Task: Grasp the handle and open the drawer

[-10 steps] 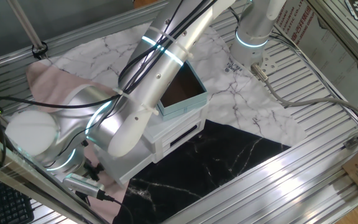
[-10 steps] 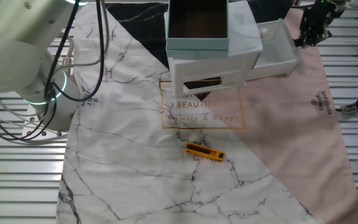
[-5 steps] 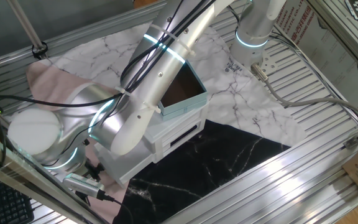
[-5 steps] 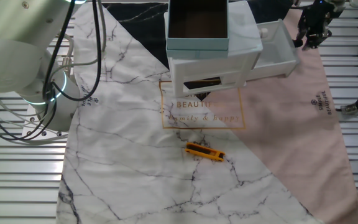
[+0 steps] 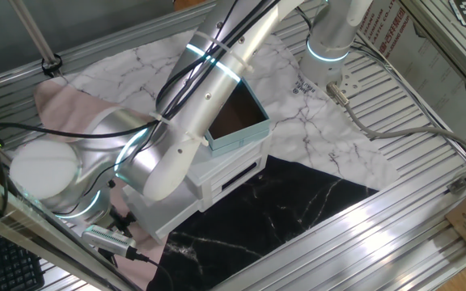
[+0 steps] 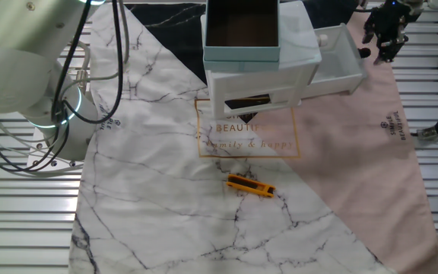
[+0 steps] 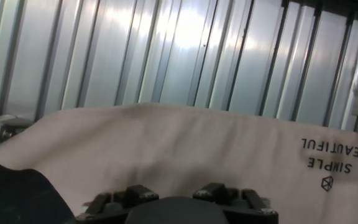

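Lowest white drawer stands pulled out of the cabinet; gripper is just beside its front, fingers open and empty.

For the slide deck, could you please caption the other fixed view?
Lowest drawer pulled open on the white cabinet; hand just beyond its front.
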{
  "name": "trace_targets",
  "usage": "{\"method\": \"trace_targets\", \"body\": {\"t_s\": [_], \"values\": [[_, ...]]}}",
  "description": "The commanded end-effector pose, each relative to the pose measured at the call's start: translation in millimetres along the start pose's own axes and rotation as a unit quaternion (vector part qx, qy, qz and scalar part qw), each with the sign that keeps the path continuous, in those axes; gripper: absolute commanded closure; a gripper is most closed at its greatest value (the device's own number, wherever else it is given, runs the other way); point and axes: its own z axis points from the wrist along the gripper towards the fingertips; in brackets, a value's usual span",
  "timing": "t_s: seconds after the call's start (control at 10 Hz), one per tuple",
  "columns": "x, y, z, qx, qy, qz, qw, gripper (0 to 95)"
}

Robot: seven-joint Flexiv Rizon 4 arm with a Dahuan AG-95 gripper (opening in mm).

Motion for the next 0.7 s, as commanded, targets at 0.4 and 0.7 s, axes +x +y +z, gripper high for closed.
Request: {"method": "trace_targets", "body": {"t_s": [0.4,0.7], "values": [[9.8,-6.1,-18.0,-0.001,-0.014,0.003,0.9999,19.0],[27.8,-8.6,-31.1,-0.002,-0.024,0.0,0.9997,19.0]]}}
